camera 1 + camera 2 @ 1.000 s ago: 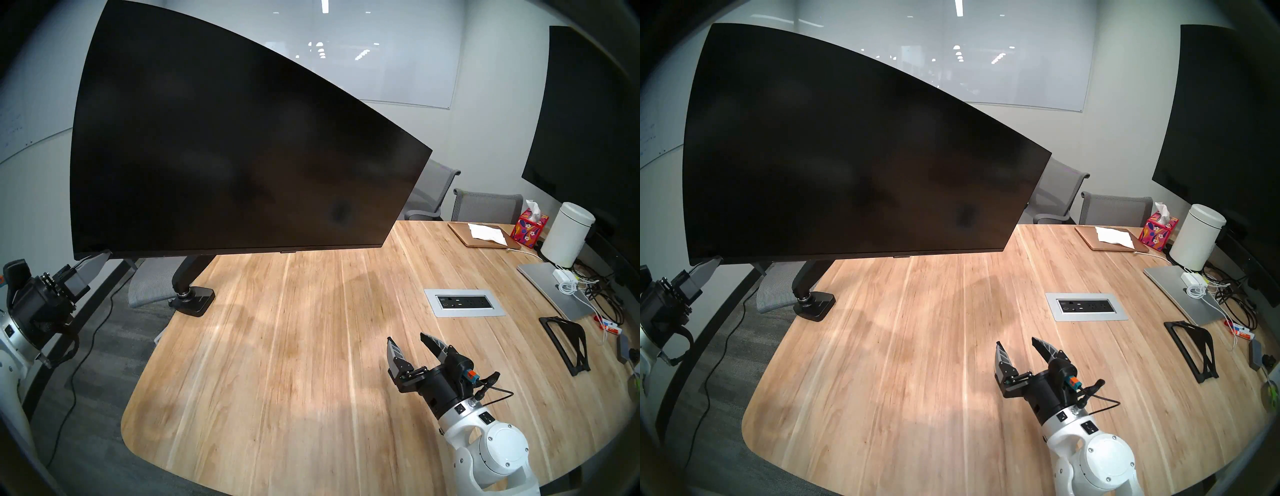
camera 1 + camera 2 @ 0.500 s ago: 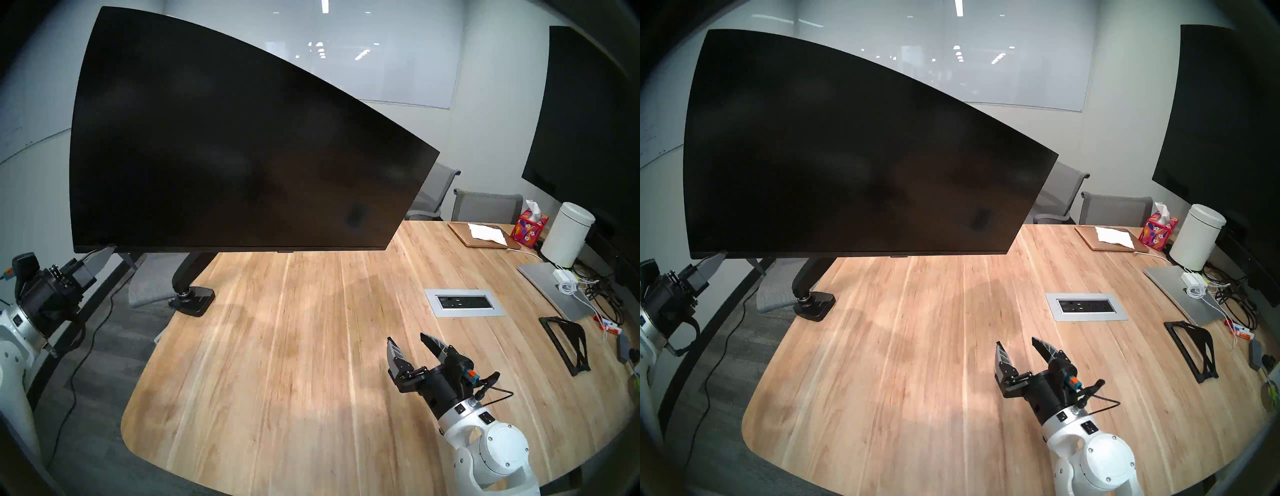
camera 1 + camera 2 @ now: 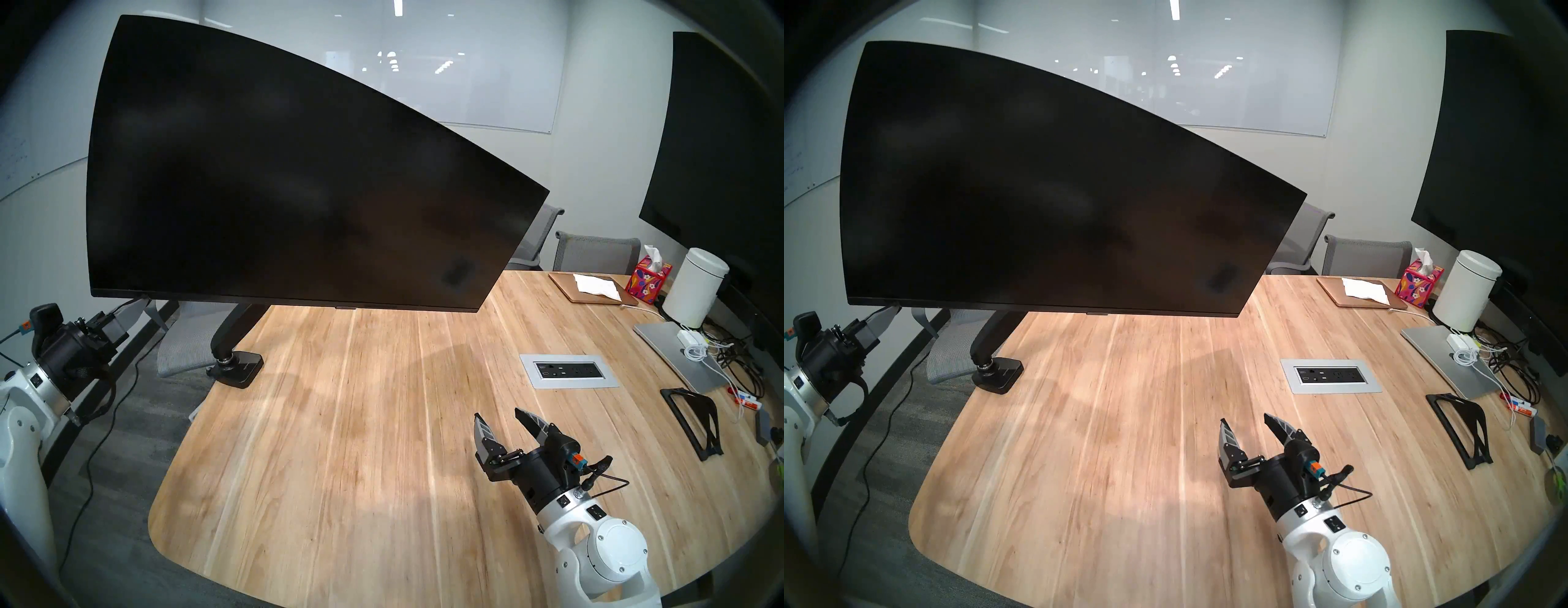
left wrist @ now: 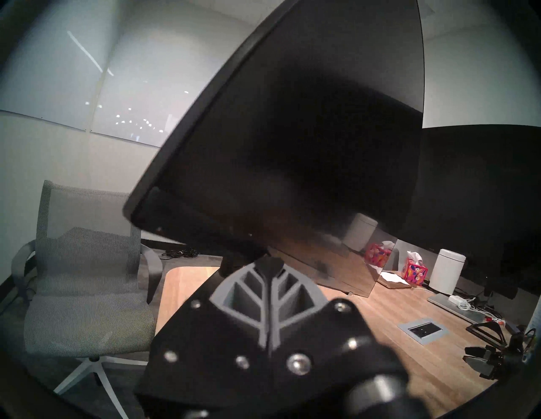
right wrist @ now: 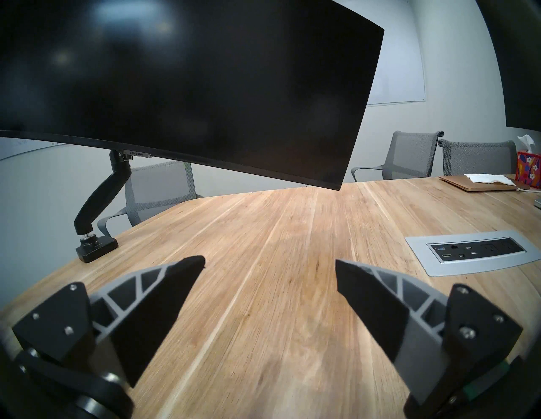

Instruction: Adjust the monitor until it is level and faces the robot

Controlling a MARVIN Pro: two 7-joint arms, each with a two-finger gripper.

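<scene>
The monitor (image 3: 275, 178) (image 3: 1038, 182) is a wide blank black screen above the table's left half. Its left end is nearer to me and its right end swings away. It hangs on a black arm (image 3: 233, 331) with a clamp base (image 3: 237, 369) at the table's left edge. My left gripper (image 3: 142, 302) (image 3: 896, 308) (image 4: 269, 262) is shut, its fingers together with nothing between them. Their tip sits right under the monitor's lower left corner (image 4: 140, 216). My right gripper (image 3: 497, 415) (image 3: 1245, 418) (image 5: 269, 260) hovers open low over the table's front right, far from the screen.
A larger dark wall screen (image 3: 721, 148) fills the right. On the wooden table (image 3: 339, 467) are a power panel (image 3: 568, 371), a black stand (image 3: 691, 420), a silver laptop (image 3: 679, 361) with cables, a white canister (image 3: 695, 288), a tissue box (image 3: 649, 280) and a board (image 3: 589, 288). Grey chairs (image 4: 87, 263) surround it.
My left gripper has moved to the right under the monitor's lower left corner. That corner has moved back and the screen's right end has swung out and down. The right arm has not moved.
</scene>
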